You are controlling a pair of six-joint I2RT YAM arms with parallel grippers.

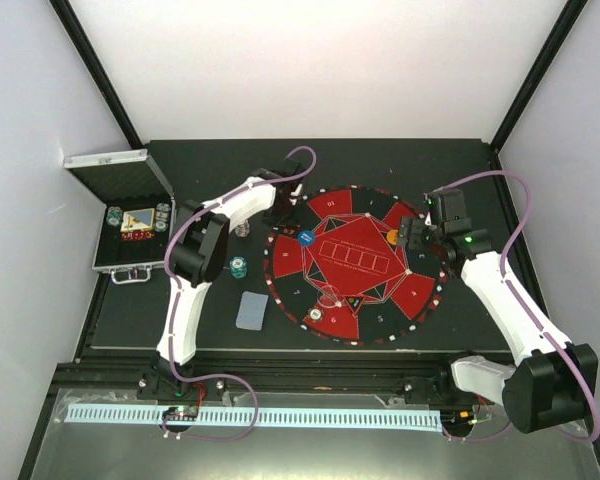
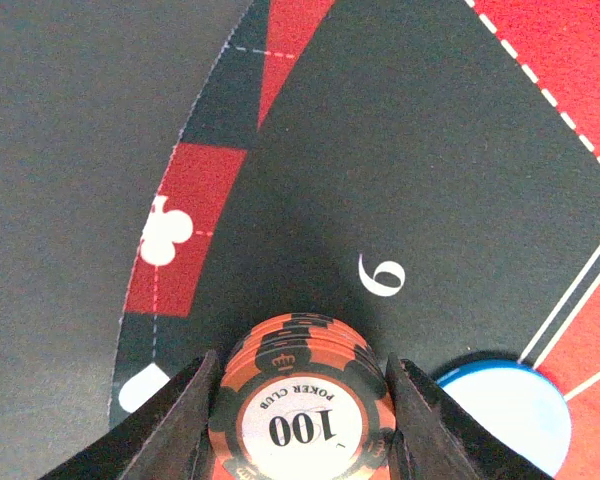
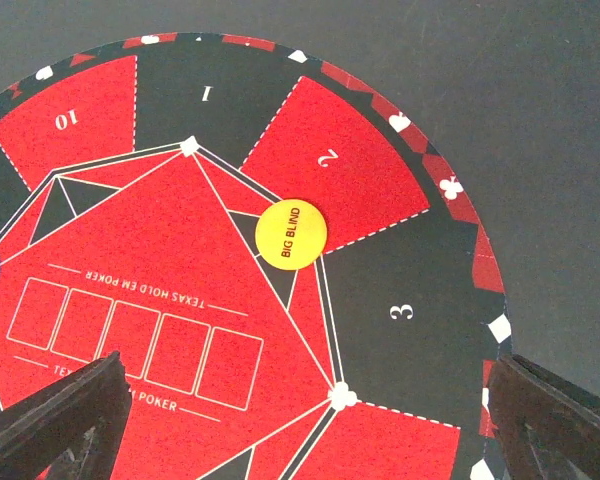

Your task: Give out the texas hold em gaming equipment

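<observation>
Black surface [image 1: 130, 320], white walls on three sides, and the round mat [image 1: 325, 318] sat in the middle of it. The left arm [image 1: 205, 250] reached over the mat's far-left edge, and its jaws were clamped on a stack of red-and-black chips [image 2: 300, 425], the top one reading 100. That stack hung at the black sector marked 9 [image 2: 382, 276], with the blue button disc [image 2: 505, 405] just to its right. Whether the bottom chip touched the mat, the wrist view could not tell.

The right jaws stood wide with nothing in them, over the right side of the mat beside the yellow-orange big blind button [image 3: 291, 234]. A teal chip stack [image 1: 239, 268] and the grey-blue cards [image 1: 251, 310] waited on the surface left of the mat, with the open case [image 1: 130, 230] at far left.

The placement looked to be the step in hand. Done well, it called for a level descent inside sector 9, clear of the blue disc, release only once the stack was seated, then a straight lift. Any sideways drag risked toppling the stack.
</observation>
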